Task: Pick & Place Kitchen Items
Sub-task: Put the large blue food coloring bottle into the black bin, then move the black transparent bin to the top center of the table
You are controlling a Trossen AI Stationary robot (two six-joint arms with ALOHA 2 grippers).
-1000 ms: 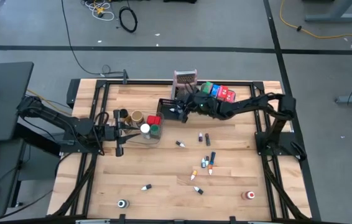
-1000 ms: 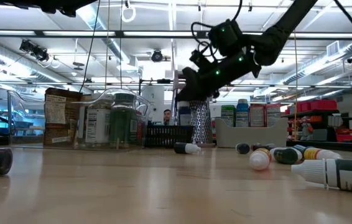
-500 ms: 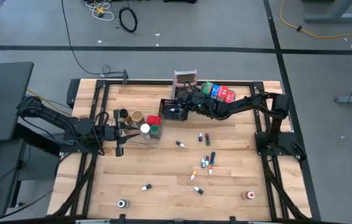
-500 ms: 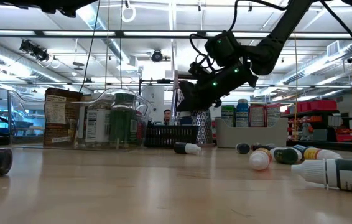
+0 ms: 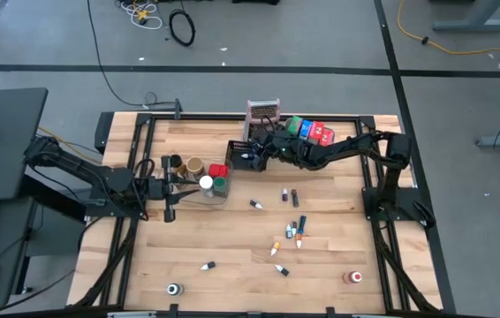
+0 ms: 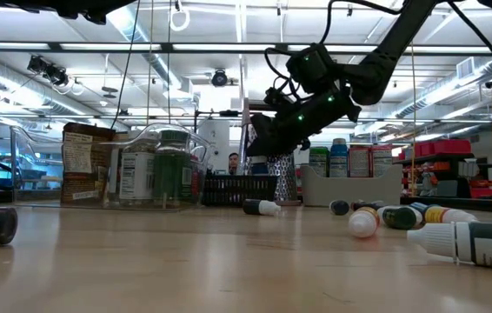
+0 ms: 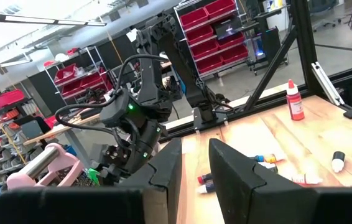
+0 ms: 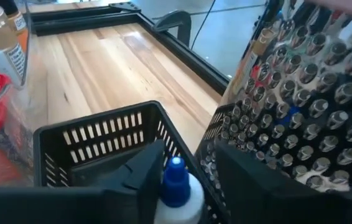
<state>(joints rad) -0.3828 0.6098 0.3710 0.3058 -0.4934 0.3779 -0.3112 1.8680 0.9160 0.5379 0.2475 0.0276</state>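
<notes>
Kitchen items: small bottles lie scattered on the near counter, jars in the clear tub at left. My left end effector waits by that tub, fingers narrowly parted, empty. Farther back, my right end effector hangs over the black mesh basket beside the box grater, a blue-capped bottle between its fingers; grip or release, I cannot tell. Step looks like placing. Next I'd open fully, lift clear.
</notes>
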